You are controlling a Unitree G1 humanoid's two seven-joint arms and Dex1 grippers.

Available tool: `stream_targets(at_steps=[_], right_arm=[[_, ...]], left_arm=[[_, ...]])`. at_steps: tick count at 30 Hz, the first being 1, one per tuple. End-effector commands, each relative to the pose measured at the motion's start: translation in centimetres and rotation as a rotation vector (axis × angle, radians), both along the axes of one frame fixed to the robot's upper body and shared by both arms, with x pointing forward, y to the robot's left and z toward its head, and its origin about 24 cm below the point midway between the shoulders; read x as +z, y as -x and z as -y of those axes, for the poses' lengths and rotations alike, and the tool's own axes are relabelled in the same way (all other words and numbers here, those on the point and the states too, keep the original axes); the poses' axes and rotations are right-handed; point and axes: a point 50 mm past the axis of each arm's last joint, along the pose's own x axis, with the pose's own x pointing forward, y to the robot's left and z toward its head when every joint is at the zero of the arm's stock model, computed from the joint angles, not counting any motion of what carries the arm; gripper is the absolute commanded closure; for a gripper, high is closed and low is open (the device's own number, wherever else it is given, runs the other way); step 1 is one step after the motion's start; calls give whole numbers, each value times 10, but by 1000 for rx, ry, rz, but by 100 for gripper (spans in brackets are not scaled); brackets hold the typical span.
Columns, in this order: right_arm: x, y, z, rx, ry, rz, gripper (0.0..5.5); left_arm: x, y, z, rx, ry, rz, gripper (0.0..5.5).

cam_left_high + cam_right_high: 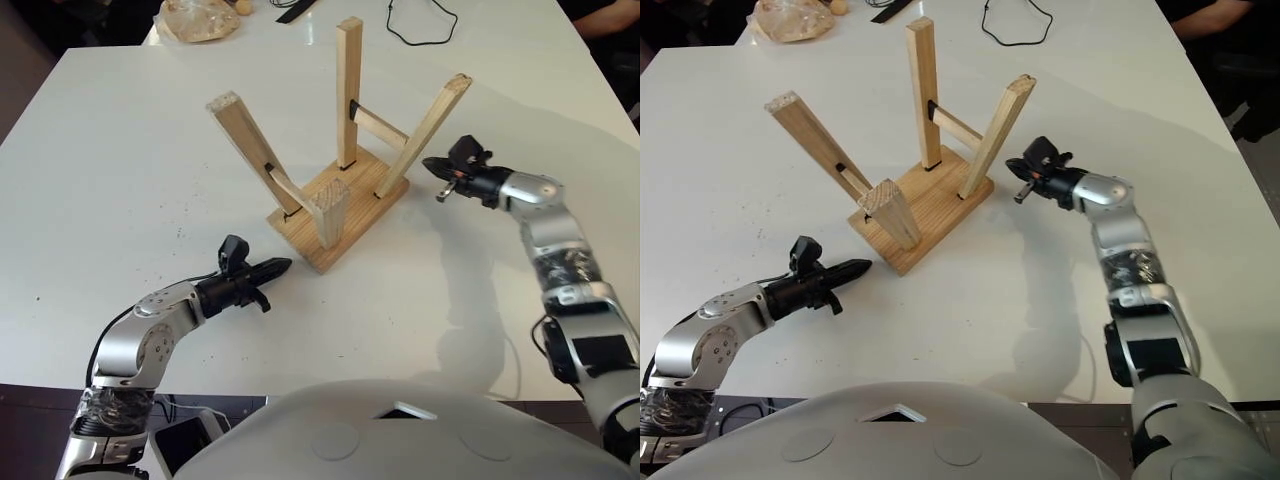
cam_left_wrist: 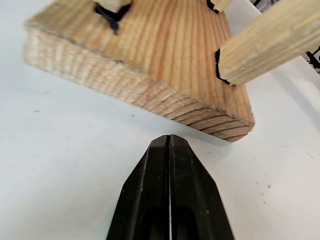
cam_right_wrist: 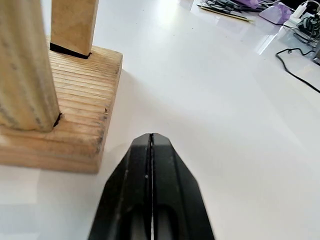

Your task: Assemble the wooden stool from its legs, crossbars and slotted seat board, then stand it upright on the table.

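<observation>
Seat board (image 1: 362, 205) is lying flat mid-surface (image 1: 120, 180), its four legs (image 1: 245, 135) sticking upward. Left gripper (image 1: 286, 265) is sitting just before its near-left edge and right gripper (image 1: 429, 163) just right of it, while a bag (image 1: 198, 18) and cable (image 1: 420, 25) are lying behind.

Bright, even light casts soft shadows on the glossy white table (image 1: 120, 150).

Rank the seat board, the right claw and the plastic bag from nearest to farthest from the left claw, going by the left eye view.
1. Seat board, just ahead of the left claw, slightly to its right.
2. Right claw, beyond the board on the right side.
3. Plastic bag, far back on the left.
</observation>
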Motion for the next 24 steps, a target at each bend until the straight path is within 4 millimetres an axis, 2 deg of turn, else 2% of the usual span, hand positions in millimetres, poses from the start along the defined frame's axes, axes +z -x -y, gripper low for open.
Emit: stream_targets(at_steps=[1,7,12,20,24], right_arm=[[-18,-7,-11,27,60,-40,550],[-35,6,-3,80,92,-91,550],[-42,30,5,160,68,-127,550],[-29,70,5,175,-30,-128,550],[-21,77,10,110,6,-105,550]], left_arm=[[-4,3,3,-48,-55,-44,549],[-8,-5,13,-44,-57,-38,549],[-9,-18,7,9,-67,-16,549],[-9,-25,1,54,-74,3,549],[-10,-22,-3,92,-95,11,549]])
